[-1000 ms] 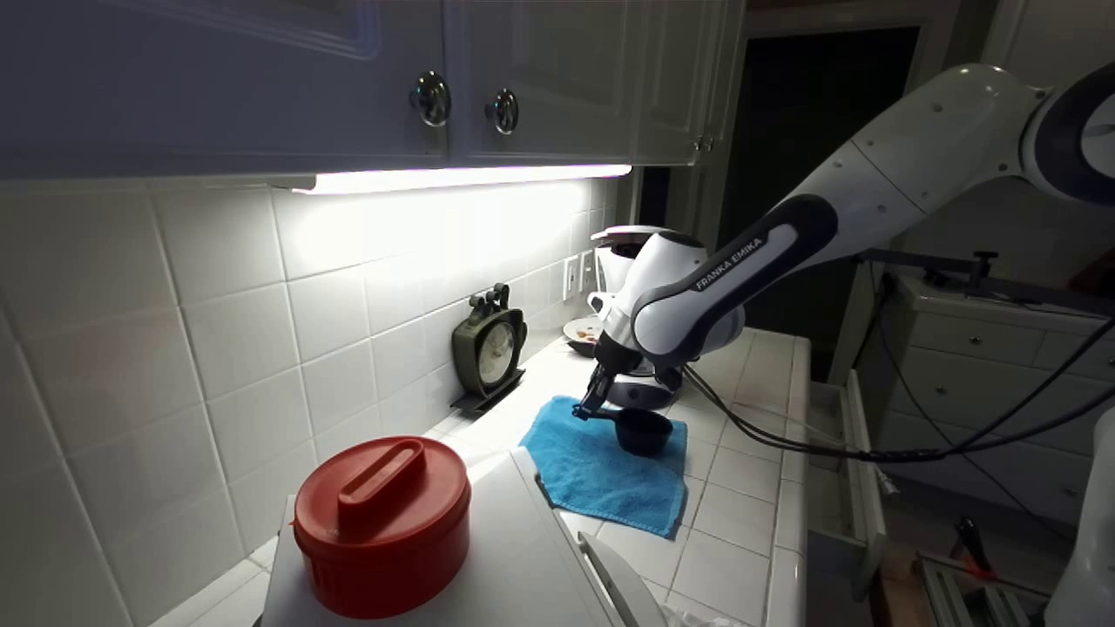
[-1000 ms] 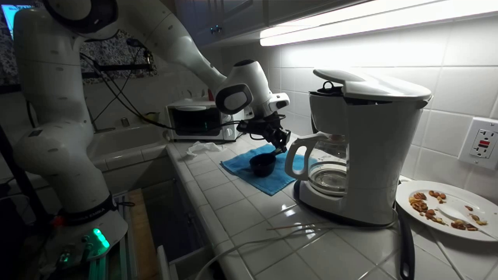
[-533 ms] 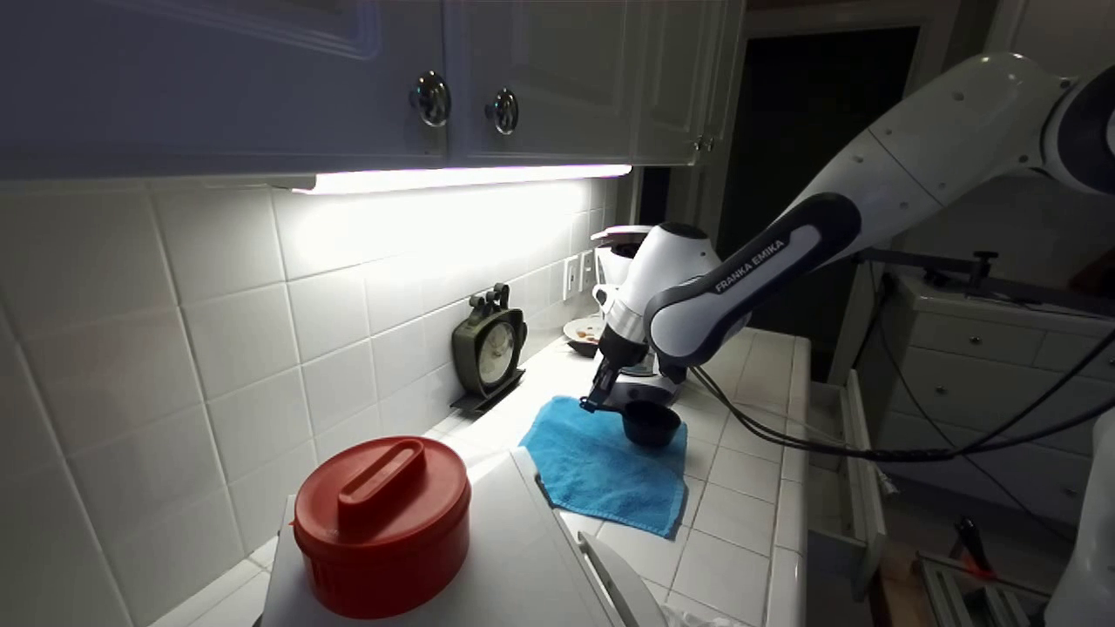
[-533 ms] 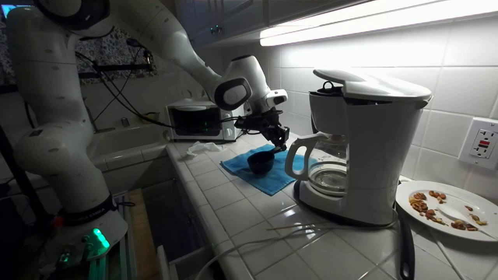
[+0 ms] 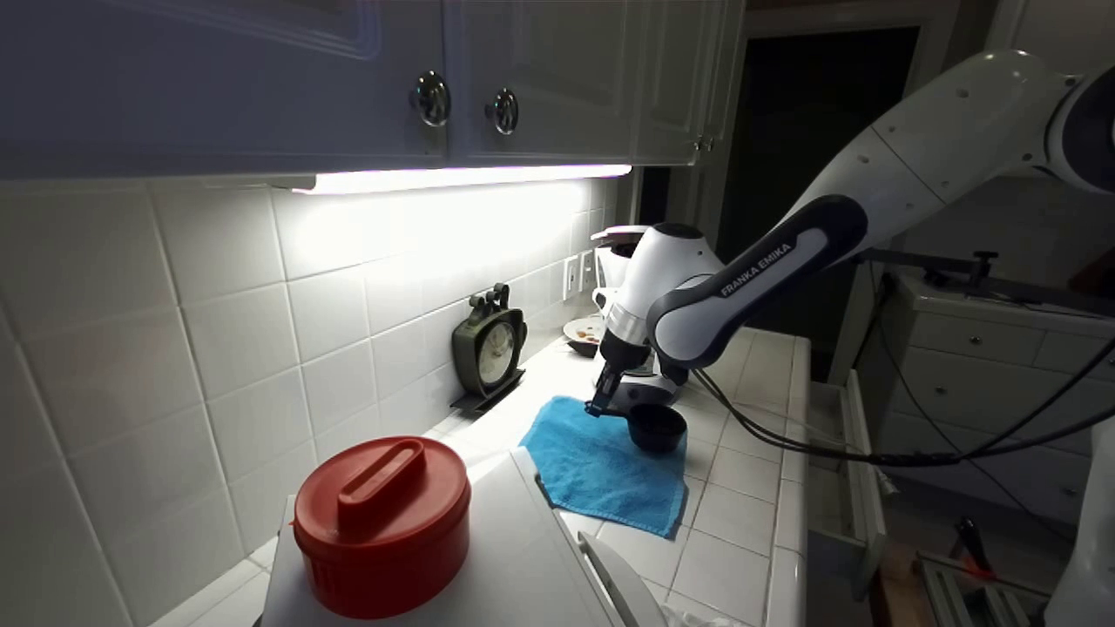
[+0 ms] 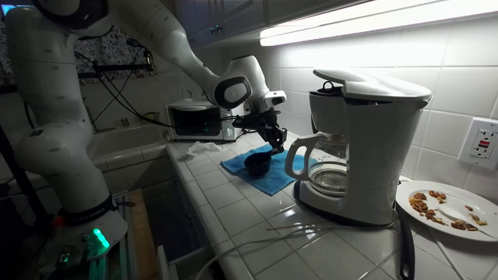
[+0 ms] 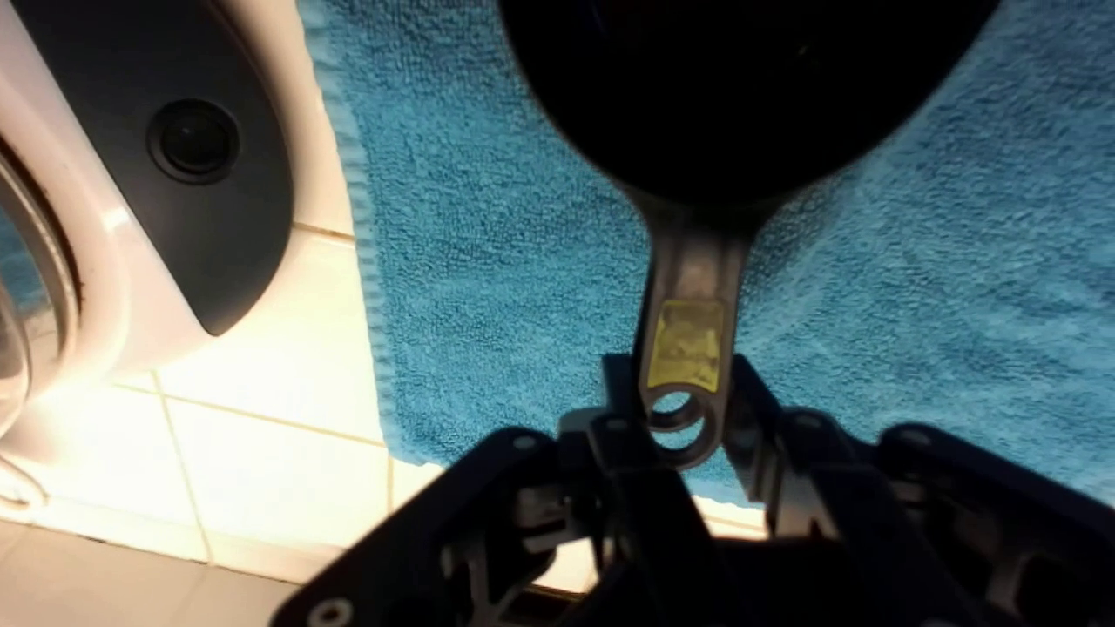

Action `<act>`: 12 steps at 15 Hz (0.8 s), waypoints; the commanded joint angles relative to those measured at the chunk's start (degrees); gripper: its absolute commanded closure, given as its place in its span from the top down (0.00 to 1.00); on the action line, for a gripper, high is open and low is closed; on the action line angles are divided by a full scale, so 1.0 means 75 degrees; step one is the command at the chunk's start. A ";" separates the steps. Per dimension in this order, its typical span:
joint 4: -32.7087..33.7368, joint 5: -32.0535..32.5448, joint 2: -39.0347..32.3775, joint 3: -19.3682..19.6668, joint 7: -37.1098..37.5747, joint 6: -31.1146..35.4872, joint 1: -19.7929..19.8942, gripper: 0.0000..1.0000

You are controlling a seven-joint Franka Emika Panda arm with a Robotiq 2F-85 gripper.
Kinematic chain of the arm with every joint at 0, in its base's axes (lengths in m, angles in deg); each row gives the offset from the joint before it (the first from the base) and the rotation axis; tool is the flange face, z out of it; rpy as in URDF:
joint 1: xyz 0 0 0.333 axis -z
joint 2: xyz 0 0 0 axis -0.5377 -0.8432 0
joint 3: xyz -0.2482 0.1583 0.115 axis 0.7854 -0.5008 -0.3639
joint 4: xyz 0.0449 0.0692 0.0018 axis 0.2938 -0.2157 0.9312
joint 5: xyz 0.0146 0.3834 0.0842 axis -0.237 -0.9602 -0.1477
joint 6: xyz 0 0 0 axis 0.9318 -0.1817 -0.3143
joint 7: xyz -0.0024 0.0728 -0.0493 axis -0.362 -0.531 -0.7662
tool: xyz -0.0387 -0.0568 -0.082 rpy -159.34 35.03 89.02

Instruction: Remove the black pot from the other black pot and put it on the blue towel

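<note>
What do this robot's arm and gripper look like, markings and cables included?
The arm is white, with rounded segments and black trim at the joints. White FRANKA EMIKA lettering stands on a dark strip. Black cables trail from its wrist; its base shows green lights. The gripper is black, with two fingers on jointed linkages.

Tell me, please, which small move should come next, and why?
Probably open the gripper: its fingers clasp the handle of the black pot over the blue towel, though whether the pot touches it cannot be told.
</note>
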 commanded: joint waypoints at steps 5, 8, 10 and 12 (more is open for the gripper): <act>-0.0166 0.0311 0.0251 0.0056 0.0385 -0.0268 -0.0109 0.05; -0.0172 0.0395 0.0247 0.0092 0.0449 -0.0262 -0.0113 0.30; -0.0182 0.0425 0.0260 0.0107 0.0470 -0.0246 -0.0101 0.38; -0.0188 0.0458 0.0244 0.0129 0.0496 -0.0228 -0.0093 0.52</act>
